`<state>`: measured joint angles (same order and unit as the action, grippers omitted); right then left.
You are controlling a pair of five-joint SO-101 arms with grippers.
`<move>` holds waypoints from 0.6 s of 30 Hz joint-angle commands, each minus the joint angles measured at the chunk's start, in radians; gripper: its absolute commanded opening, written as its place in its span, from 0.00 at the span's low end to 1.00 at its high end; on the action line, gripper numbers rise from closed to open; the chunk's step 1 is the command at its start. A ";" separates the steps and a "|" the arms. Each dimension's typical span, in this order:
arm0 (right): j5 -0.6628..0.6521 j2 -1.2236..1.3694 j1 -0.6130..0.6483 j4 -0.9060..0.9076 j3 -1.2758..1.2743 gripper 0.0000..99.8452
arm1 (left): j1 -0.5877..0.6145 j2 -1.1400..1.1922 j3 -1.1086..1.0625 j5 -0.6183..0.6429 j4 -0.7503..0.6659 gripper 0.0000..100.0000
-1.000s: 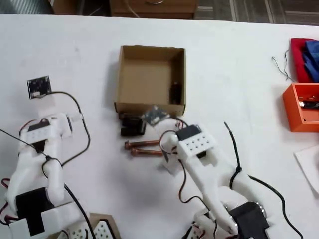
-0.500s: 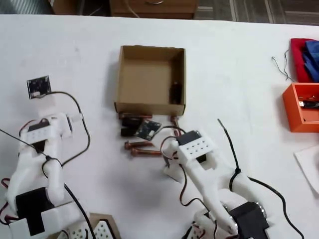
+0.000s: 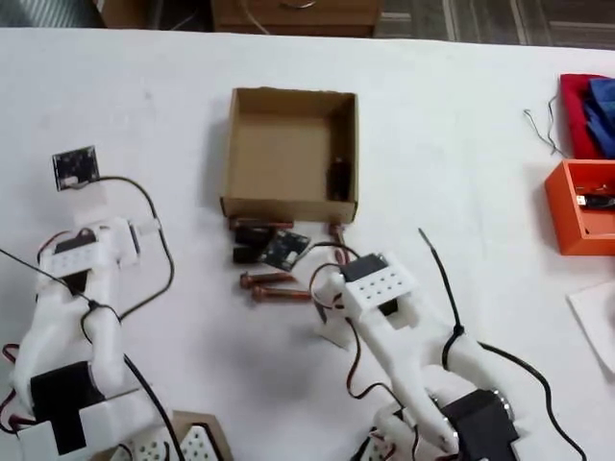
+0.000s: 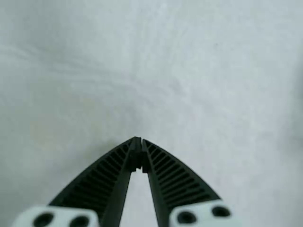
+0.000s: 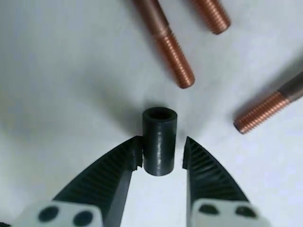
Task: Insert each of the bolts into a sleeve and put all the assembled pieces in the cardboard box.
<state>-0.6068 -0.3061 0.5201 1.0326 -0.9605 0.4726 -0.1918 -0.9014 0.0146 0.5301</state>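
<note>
**Sleeve between the right tool's fingers, just outside the cardboard box**

Sleeve (image 5: 159, 124), black and hollow, sits on the white table (image 5: 57, 85) with its open end in view. The right tool (image 5: 162, 150) is narrowly open around it: one finger (image 5: 124, 163) touches the sleeve's side, and the other (image 5: 201, 165) stands just clear of it.

Three copper-coloured bolts lie on the table beyond the sleeve. The first bolt (image 5: 163, 40) has its threaded tip near the sleeve's open end. A second bolt (image 5: 210, 14) lies beside the first, farther off. The third bolt (image 5: 267, 111) lies off to one side, its threads also turned toward the sleeve. None of them touches the sleeve.

From the high view, the cardboard box (image 3: 288, 206) stands open on the table. A small dark piece (image 3: 338, 178) rests inside it, against a side wall. Just outside the box's near wall lie dark sleeves (image 3: 250, 254). A little farther from that wall is a pair of bolts (image 3: 274, 285), side by side. The right arm (image 3: 384, 288) reaches in toward this cluster.

The left arm (image 3: 82, 259) is well apart from the box, off to its side. The left tool (image 4: 138, 146) has its fingertips pressed together, with nothing between them, over bare table. An orange bin (image 3: 577, 206) stands well away on the box's opposite side.
</note>
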 commanded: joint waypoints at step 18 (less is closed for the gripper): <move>0.140 0.171 -0.024 -0.027 0.064 0.12 | -0.006 -0.005 0.039 0.006 -0.015 0.04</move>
<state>-0.4764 -0.1741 0.5063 1.0050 -0.9191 0.4726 -0.1918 -0.9014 0.0146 0.5301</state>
